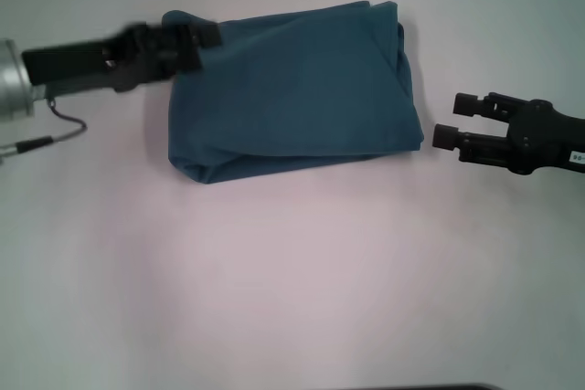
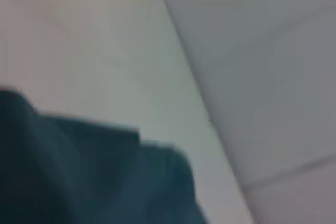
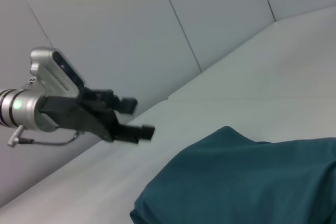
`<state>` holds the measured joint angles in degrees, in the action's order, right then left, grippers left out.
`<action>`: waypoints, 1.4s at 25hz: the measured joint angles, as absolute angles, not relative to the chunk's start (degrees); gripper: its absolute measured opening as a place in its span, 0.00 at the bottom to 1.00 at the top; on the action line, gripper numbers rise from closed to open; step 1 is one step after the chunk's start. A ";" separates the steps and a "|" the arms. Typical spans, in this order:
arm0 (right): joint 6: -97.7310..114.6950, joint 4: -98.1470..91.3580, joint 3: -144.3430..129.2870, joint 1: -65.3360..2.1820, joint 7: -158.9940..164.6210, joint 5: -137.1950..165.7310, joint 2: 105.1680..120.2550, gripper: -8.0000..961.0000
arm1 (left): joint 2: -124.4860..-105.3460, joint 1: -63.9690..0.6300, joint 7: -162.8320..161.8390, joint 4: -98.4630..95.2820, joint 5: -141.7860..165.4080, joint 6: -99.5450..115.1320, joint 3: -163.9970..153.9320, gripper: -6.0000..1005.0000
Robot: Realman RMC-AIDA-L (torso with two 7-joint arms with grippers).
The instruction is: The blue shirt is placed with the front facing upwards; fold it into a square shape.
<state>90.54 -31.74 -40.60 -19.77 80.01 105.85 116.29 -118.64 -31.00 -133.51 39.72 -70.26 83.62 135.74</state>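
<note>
Both tools stood open beside the folded teal-blue cotton shirt (image 1: pixel 292 93) on the white tabletop (image 1: pixel 292 289): left tool (image 1: pixel 208 36) at its far-left corner, right tool (image 1: pixel 450 120) just off its right edge. You'd want squarer edges.

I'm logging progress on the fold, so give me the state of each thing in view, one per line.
blue shirt: folded into a rough rectangle, plain side up, lettering hidden, lying on the table.
left gripper: open, raised at the shirt's far left corner, gripping nothing.
right gripper: open, holding nothing, apart from the shirt's right edge.
table: white, bearing the shirt.
</note>
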 joint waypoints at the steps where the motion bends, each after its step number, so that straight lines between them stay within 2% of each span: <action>1: 90.42 -31.74 -40.60 -19.82 79.82 105.91 116.56 0.89 | -118.38 -31.31 -133.32 39.55 -69.22 83.80 134.32 0.67; 7: 89.33 -31.75 -41.07 -20.43 79.49 106.17 117.10 0.89 | -116.44 -32.37 -135.60 36.31 -65.77 87.26 131.29 0.67; 18: 88.22 -31.40 -41.02 -20.83 79.89 106.24 116.89 0.89 | -117.21 -32.76 -152.21 35.90 -61.47 79.99 131.27 0.67; 30: 85.47 -31.19 -40.80 -20.49 80.03 106.26 116.66 0.89 | -116.14 -32.85 -151.57 36.96 -59.69 85.73 135.31 0.67; 35: 85.45 -31.20 -39.99 -20.36 80.07 106.11 116.67 0.89 | -116.97 -33.32 -150.94 38.44 -59.52 86.93 138.52 0.67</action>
<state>85.45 -31.20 -39.99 -20.36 80.07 106.11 116.67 -116.97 -33.32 -150.94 38.44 -59.52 86.93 138.52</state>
